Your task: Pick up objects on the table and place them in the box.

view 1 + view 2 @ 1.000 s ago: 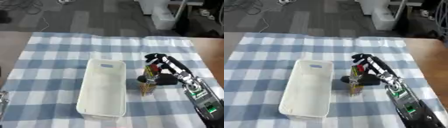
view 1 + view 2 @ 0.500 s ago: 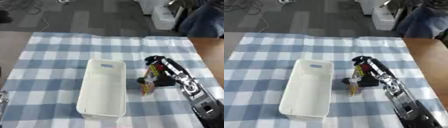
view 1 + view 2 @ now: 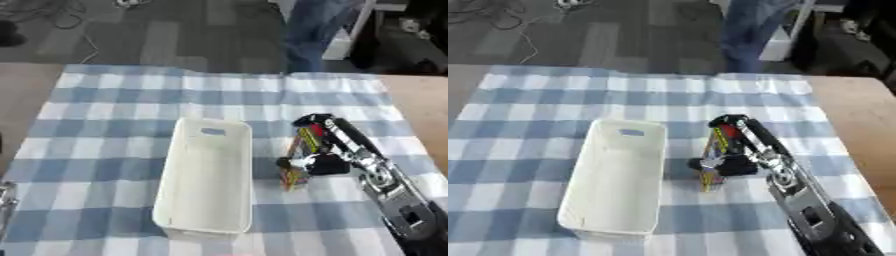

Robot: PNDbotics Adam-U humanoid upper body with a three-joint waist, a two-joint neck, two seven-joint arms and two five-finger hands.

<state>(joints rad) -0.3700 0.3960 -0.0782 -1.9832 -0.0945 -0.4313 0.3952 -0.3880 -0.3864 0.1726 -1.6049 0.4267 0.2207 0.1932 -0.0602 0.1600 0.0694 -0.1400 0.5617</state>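
A long white box (image 3: 206, 180) lies lengthwise in the middle of the checked cloth, with nothing visible inside. Just to its right my right hand (image 3: 325, 145) is shut on a narrow packet (image 3: 298, 159) with red, yellow and dark print, fingers over its far end and thumb at its near side. The packet stands tilted, its lower end at or close to the cloth. The right arm reaches in from the lower right corner. Part of my left arm (image 3: 5, 200) shows at the lower left edge; the hand itself is out of view.
The blue and white checked cloth (image 3: 114, 110) covers most of a wooden table (image 3: 420, 95). Bare wood shows at the right and far left. Beyond the far edge are a dark floor, cables and a white cabinet.
The camera has not moved. My right hand with the packet has come down slightly, and the packet leans more.
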